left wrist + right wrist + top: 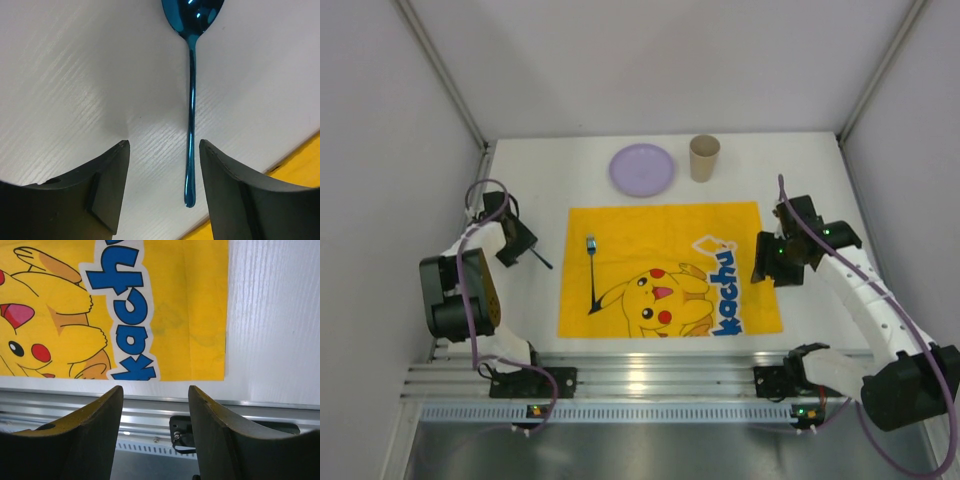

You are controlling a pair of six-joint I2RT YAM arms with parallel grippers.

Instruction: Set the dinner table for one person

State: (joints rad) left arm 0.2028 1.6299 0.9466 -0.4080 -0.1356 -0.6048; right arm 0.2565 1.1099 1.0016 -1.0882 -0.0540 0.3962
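Mat (740,225) on dinner table (550,160), plate (642,169) and cup (705,158) behind it, spoon (191,125) left

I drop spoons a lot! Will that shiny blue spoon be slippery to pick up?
Probably slippery: the blue spoon looks glossy and smooth. Its handle is thin and lies flat on the dinner table, so the left fingers may struggle to get under it. It looks like stiff metal, so it likely won't bend.

Dinner table (800,185): mat (630,228), plate (642,169), cup (704,158), spoon (191,125)
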